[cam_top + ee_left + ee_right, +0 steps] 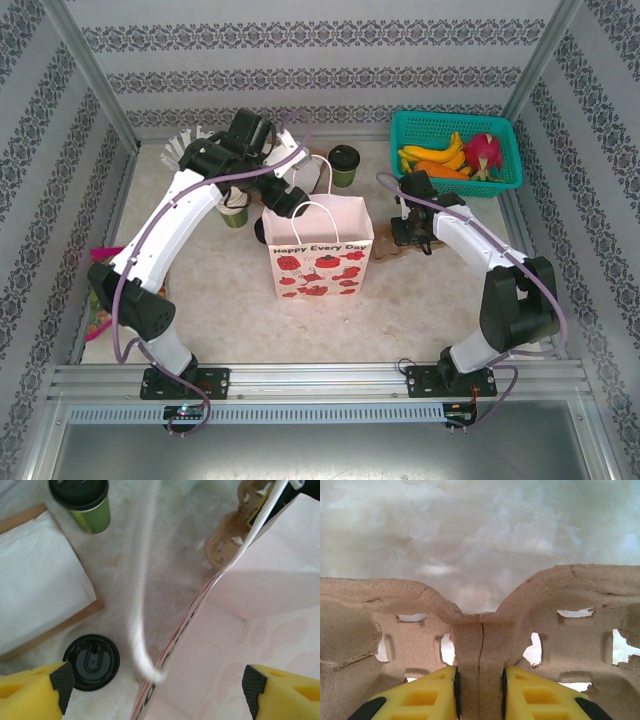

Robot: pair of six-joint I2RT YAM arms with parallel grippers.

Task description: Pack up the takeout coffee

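The takeout coffee (343, 165), a small green cup with a black lid, stands behind the pink paper bag (320, 255) and appears again as the coffee cup (82, 502) in the left wrist view. My left gripper (283, 195) hovers open over the bag's back-left corner. Between its yellow fingers (32, 692) lie the bag's rim (200, 605) and white rope handle (142, 605); it holds nothing. A second black lid (91, 661) sits by the bag, seen from above. My right gripper (480, 690) is shut on the middle rib of a brown cardboard cup carrier (480, 630), right of the bag (405, 243).
A teal basket (455, 125) of fruit stands at the back right. White napkins in a wooden tray (35, 580) lie behind the bag. Green cups (235, 212) and white straws (190, 140) crowd the back left. A colourful packet (100, 310) lies at the left edge.
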